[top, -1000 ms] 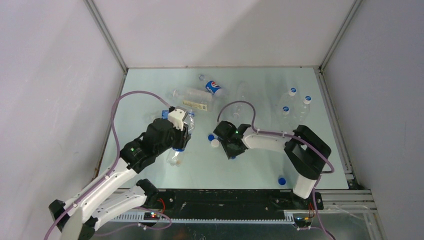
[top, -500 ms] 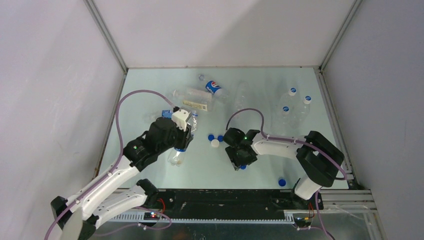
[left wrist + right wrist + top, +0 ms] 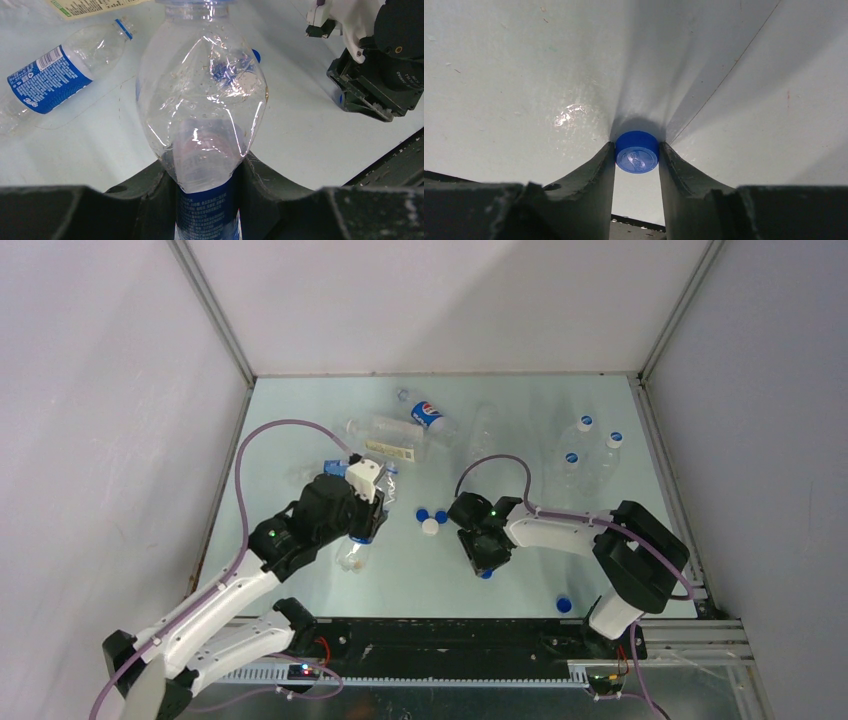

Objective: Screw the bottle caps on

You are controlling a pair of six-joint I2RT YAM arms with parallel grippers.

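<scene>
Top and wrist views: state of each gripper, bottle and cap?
left gripper: shut on held bottle
held bottle: clamped by its blue label
right gripper: shut on blue cap
blue cap: pinched, on the table
lying bottle: on its side, uncapped
standing bottles: upright, capped
loose caps: free on the table

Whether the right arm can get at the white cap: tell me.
Probably yes: the white cap lies close beside the right gripper, nothing between them. But its fingers are shut on a blue cap.
</scene>
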